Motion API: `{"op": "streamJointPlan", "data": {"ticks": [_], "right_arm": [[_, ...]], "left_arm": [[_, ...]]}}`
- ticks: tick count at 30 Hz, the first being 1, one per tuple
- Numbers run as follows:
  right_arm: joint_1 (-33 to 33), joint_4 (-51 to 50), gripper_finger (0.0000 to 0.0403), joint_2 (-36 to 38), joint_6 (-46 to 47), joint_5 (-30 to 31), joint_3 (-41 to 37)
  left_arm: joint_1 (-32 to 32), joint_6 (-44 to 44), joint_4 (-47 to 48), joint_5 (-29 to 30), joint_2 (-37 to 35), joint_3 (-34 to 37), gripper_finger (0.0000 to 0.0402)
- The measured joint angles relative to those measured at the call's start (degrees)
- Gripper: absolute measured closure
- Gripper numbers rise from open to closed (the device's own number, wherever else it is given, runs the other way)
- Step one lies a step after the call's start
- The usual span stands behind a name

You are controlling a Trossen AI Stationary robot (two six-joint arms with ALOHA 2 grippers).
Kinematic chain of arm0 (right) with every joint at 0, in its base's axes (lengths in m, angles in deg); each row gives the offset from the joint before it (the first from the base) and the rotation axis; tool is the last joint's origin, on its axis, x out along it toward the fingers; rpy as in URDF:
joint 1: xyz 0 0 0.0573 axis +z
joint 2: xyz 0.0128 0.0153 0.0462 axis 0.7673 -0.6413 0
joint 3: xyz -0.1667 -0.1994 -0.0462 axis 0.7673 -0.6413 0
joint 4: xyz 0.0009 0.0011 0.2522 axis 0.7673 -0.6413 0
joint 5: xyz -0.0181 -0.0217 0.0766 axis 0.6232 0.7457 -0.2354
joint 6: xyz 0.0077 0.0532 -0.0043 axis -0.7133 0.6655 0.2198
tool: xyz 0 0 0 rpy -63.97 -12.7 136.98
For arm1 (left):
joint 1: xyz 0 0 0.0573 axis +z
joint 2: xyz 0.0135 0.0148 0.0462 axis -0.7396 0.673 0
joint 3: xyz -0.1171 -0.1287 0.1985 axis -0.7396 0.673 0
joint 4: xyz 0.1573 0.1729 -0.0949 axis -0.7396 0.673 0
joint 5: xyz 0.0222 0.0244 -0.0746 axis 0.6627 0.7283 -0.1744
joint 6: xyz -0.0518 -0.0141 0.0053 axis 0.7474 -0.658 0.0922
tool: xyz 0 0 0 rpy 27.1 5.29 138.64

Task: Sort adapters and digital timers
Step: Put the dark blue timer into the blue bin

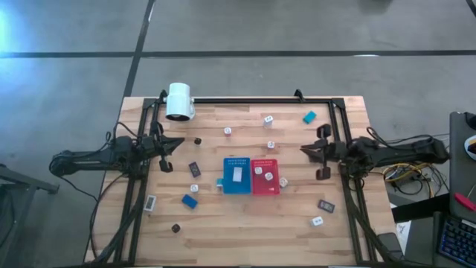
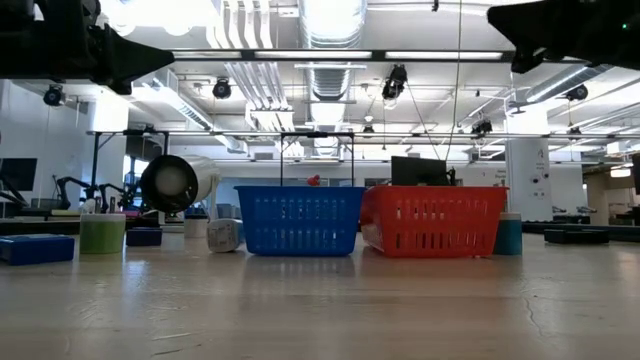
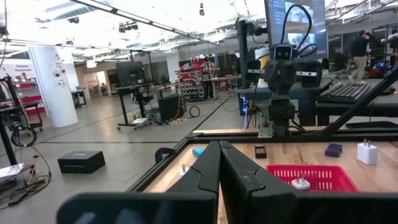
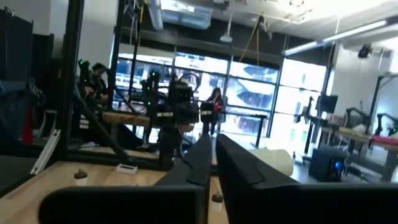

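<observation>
Nearest the table's (image 1: 245,231) front edge you have a white adapter (image 1: 317,221), a dark grey timer (image 1: 326,205), a black adapter (image 1: 176,228), a white timer (image 1: 151,202) and a blue timer (image 1: 190,201). At mid-table the blue tray (image 1: 236,176) holds 1 pale timer (image 1: 237,174), and the red tray (image 1: 265,177), touching it, holds 2 white adapters (image 1: 268,176). Your left gripper (image 1: 175,144) hovers at the left edge with its fingers (image 3: 208,171) pressed together, holding nothing. Your right gripper (image 1: 306,151) hovers at the right edge, fingers (image 4: 200,162) closed and empty too. Farther back lie more white adapters (image 1: 268,118), a teal timer (image 1: 309,117) and the white cylinder (image 1: 179,101).
</observation>
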Motion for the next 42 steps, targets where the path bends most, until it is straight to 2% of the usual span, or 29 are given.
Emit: {"op": "streamJointPlan", "data": {"ticks": [8,21,42], "right_arm": [[0.0,-0.3,0.0394,5.0,-2.4,-6.5,-2.0],[0.0,-3.5,0.0394,10.6,-4.0,-6.6,-3.9],[0.0,-5.2,0.0394,10.5,-4.8,-6.6,-3.9]], "left_arm": [[0.0,0.1,0.0,0.0,0.0,0.0,0.0395],[0.0,0.4,0.1,0.0,0.0,0.0,0.0395],[-0.1,0.8,1.6,0.6,1.2,0.0,0.0392]]}}
